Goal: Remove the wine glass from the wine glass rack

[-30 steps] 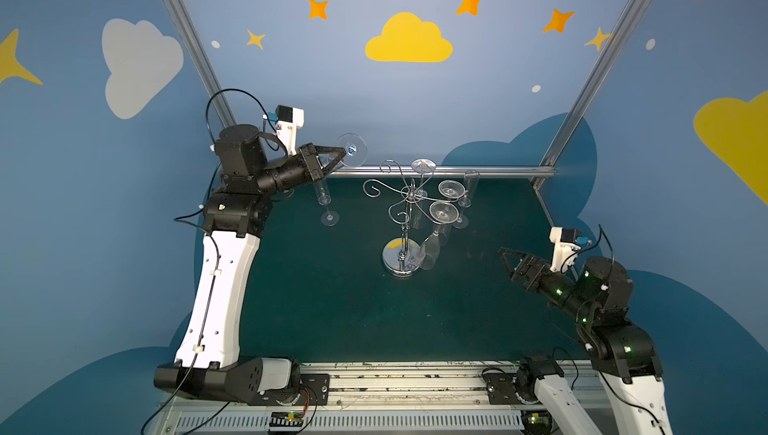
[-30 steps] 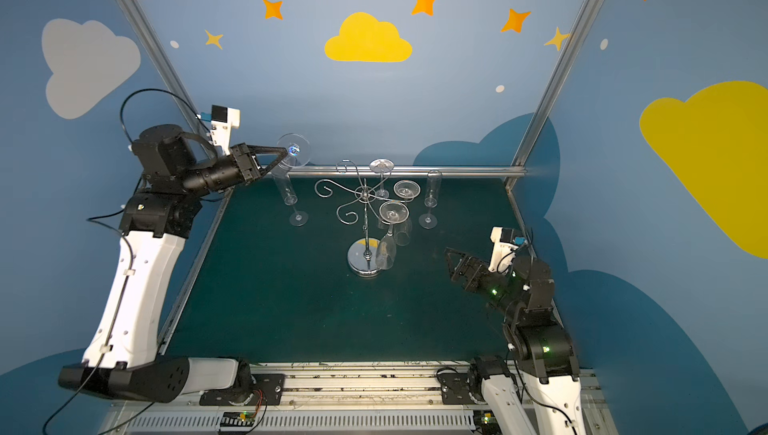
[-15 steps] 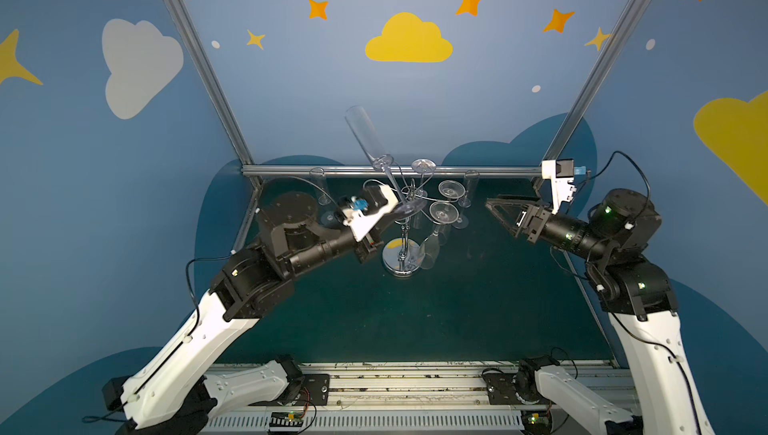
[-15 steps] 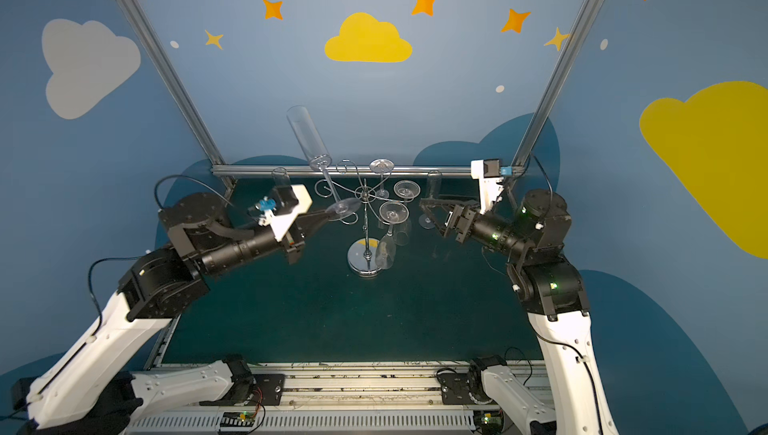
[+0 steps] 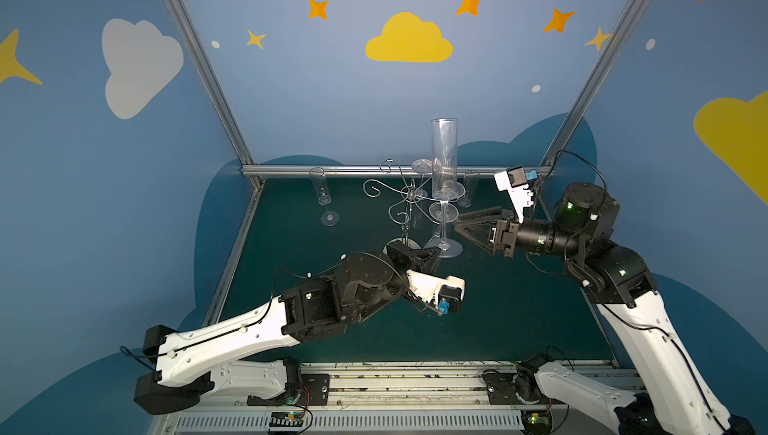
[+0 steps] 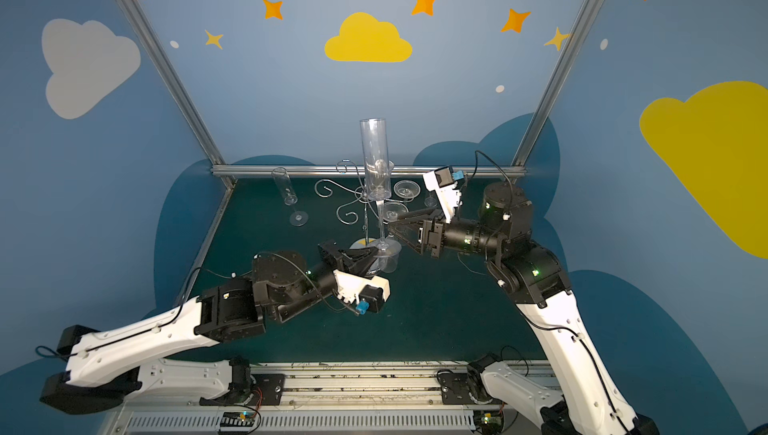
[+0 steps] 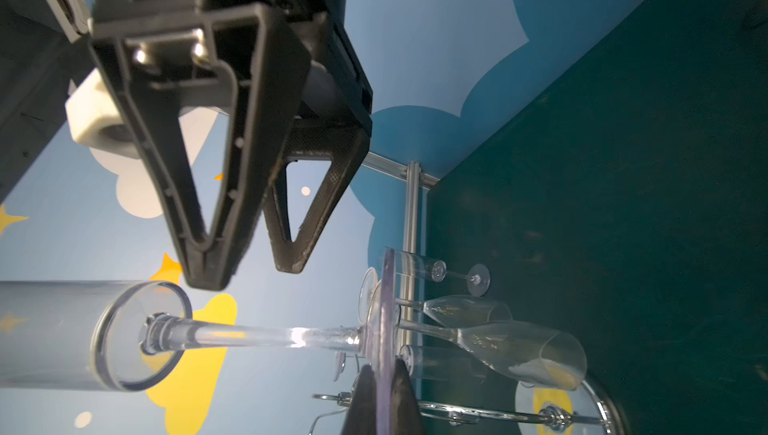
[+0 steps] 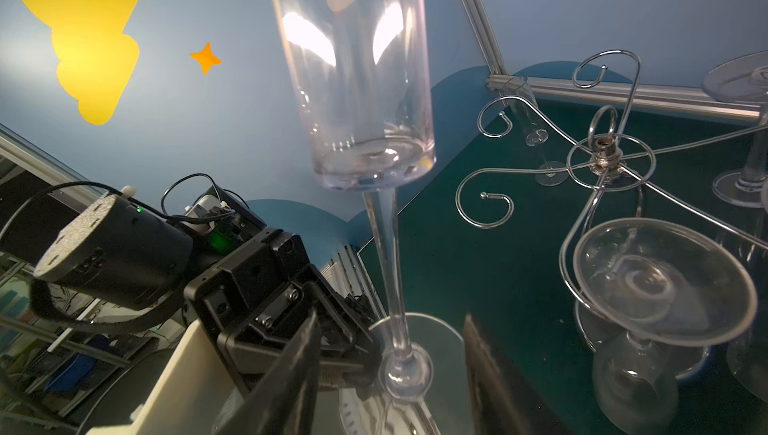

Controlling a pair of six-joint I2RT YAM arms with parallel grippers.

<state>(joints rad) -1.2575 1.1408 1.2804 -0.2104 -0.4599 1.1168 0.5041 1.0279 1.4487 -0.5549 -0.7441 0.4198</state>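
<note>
Rack (image 8: 602, 157) scrolls stand near wine glass (image 8: 361, 100) in left pincer (image 7: 381, 370).

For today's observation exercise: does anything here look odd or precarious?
Yes: one flute stands upright in mid-air near the rack, pinched only at the rim of its foot by the fingers of the left gripper. So thin a hold on a tall glass looks precarious.

Blue cloud-painted walls (image 5: 311, 92), green floor (image 5: 519, 308)

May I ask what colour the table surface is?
The table is dark teal-green; see a top view.
</note>
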